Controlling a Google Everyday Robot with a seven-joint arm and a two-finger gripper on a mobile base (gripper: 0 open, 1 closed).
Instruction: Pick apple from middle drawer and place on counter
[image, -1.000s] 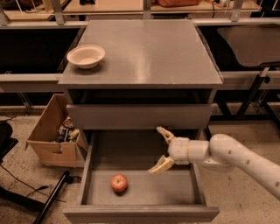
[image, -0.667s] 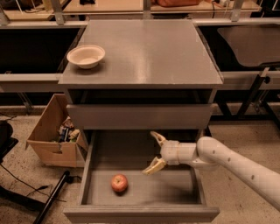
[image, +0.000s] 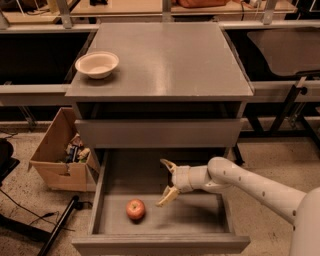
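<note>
The apple (image: 135, 209), small and red-orange, lies on the floor of the open middle drawer (image: 160, 242), left of centre and near the front panel. My gripper (image: 165, 183) reaches in from the right on a white arm and hangs over the drawer's middle, open, its two tan fingers (image: 167, 197) spread apart. It is empty, a short way up and to the right of the apple, not touching it. The grey counter (image: 165, 57) tops the cabinet above.
A white bowl (image: 97, 64) stands on the counter's left side. A brown cardboard box (image: 62, 152) with clutter sits on the floor left of the cabinet. The upper drawer (image: 160, 132) is shut. Tan tabletops and dark shelving run behind.
My gripper has moved left across the drawer, closer to the apple. It has stayed open. The apple has not moved.
</note>
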